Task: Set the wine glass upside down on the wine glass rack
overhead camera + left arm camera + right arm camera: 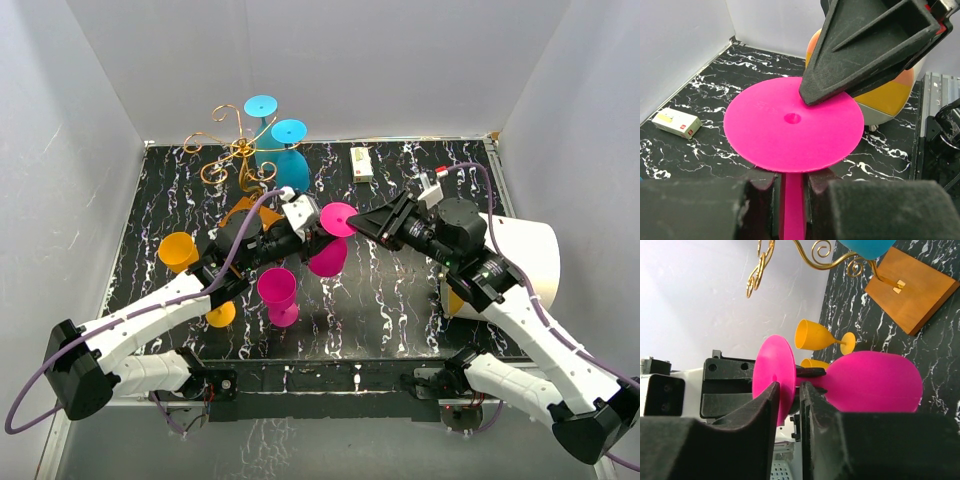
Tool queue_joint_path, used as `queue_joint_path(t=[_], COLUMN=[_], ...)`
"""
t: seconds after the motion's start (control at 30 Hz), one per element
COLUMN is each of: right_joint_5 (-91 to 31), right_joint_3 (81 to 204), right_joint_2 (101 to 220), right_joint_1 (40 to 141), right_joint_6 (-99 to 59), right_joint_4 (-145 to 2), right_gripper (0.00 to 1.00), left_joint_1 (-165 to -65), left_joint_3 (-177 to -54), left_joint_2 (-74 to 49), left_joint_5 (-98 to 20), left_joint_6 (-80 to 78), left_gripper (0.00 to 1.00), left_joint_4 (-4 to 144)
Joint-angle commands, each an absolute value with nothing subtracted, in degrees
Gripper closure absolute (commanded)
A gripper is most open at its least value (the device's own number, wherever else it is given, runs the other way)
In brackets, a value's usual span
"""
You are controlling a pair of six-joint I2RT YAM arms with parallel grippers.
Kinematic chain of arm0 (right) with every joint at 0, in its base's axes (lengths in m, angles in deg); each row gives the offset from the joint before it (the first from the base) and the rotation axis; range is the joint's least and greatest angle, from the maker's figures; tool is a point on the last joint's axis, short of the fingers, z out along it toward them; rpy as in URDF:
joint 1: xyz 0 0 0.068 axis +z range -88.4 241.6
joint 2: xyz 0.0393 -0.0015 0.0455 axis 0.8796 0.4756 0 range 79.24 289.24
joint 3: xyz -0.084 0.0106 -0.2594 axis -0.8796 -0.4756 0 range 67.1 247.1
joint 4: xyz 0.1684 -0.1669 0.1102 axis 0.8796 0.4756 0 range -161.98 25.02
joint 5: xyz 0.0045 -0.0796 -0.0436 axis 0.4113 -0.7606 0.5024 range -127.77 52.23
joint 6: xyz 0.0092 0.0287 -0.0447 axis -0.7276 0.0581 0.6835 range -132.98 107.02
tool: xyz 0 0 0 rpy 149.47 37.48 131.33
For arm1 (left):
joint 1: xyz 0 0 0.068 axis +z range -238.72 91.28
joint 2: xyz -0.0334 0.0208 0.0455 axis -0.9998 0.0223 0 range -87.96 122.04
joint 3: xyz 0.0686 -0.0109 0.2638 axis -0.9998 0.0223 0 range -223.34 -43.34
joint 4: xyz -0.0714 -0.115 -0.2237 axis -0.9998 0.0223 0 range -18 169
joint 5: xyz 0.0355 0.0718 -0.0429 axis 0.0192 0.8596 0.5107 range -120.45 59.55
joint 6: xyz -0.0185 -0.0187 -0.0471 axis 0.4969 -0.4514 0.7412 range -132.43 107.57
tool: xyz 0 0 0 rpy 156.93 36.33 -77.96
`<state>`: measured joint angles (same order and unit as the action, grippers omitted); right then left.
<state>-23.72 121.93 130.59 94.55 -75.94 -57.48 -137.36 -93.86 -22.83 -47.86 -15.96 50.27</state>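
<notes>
A pink wine glass (330, 255) hangs tilted over the middle of the table, its stem (793, 200) clamped in my left gripper (791, 195). Its round foot (790, 125) faces my right gripper (358, 222). In the right wrist view the foot (771, 372) sits edge-on between my right gripper's (789, 400) fingers, which stand narrowly open astride its rim, with a slit still showing on the bowl (875, 382) side. The wine glass rack (240, 150), gold wire on an orange-brown base (912, 287), stands at the back left with two blue glasses (289, 131) hanging upside down.
A second pink glass (278, 295) stands in front of the left arm. Orange glasses (180, 250) stand at the left. A small white box (362, 163) rests at the back. A white and orange rounded object (520, 260) sits at the right edge.
</notes>
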Motion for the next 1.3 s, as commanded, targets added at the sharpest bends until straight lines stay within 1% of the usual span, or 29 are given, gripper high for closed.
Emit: queue_joint_path(t=[0.0, 0.03, 0.07, 0.1, 0.13, 0.17, 0.23, 0.33, 0.43, 0.53, 0.63, 0.77, 0.9, 1.03, 1.27], right_joint_5=[-22.32, -22.67, -23.41, -24.47, -25.61, -27.04, -29.55, -32.75, -34.57, -34.96, -32.00, -29.85, -26.82, -24.31, -22.57], right_joint_3=[118.85, 118.05, 117.85, 117.75, 117.82, 117.81, 117.64, 116.90, 114.90, 112.97, 111.03, 109.17, 107.36, 107.28, 105.83], right_joint_2=[129.51, 129.28, 129.07, 128.85, 128.51, 128.11, 127.19, 125.59, 124.00, 122.63, 121.60, 120.09, 118.49, 118.13, 117.42], right_joint_1=[94.72, 94.69, 94.73, 94.73, 94.71, 94.71, 94.73, 94.72, 94.73, 94.68, 94.69, 94.73, 94.73, 94.67, 94.73], right_joint_6=[-79.98, -80.68, -81.33, -81.73, -81.85, -81.80, -81.44, -80.74, -80.33, -79.34, -77.07, -75.14, -73.78, -72.59, -72.79], right_joint_4=[-65.04, -65.60, -65.76, -65.40, -64.86, -64.39, -63.68, -62.43, -63.38, -65.12, -69.17, -70.72, -74.21, -74.03, -74.34], right_gripper=[0.87, 0.98, 1.00, 1.00, 1.00, 1.00, 1.00, 1.00, 1.00, 1.00, 1.00, 1.00, 1.00, 1.00, 1.00], left_joint_1=[-137.56, -137.57, -137.59, -137.56, -137.55, -137.56, -137.57, -137.54, -137.58, -137.59, -137.59, -137.59, -137.51, -137.47, -137.41], left_joint_3=[-93.88, -93.92, -93.96, -93.92, -93.87, -93.81, -93.61, -92.55, -91.65, -92.15, -93.04, -93.13, -95.02, -96.08, -93.71], left_joint_2=[-25.36, -25.48, -25.58, -25.70, -25.93, -26.13, -26.95, -28.11, -29.62, -30.00, -29.50, -30.16, -30.86, -31.50, -32.96], left_joint_5=[-49.63, -49.42, -49.09, -48.57, -48.25, -47.69, -48.21, -51.75, -52.82, -50.04, -47.36, -48.30, -41.67, -37.90, -38.83], left_joint_6=[-16.91, -16.28, -15.62, -14.88, -13.94, -12.79, -10.46, -5.57, 1.49, 11.53, 18.71, 23.24, 28.91, 33.56, 37.48], left_gripper=[0.96, 0.90, 0.81, 0.70, 0.62, 0.57, 0.52, 0.49, 0.45, 0.40, 0.39, 0.36, 0.32, 0.31, 0.37], left_joint_4=[47.93, 48.30, 48.78, 49.37, 50.12, 51.11, 53.21, 55.93, 58.00, 60.58, 63.39, 63.49, 67.26, 67.69, 61.56])
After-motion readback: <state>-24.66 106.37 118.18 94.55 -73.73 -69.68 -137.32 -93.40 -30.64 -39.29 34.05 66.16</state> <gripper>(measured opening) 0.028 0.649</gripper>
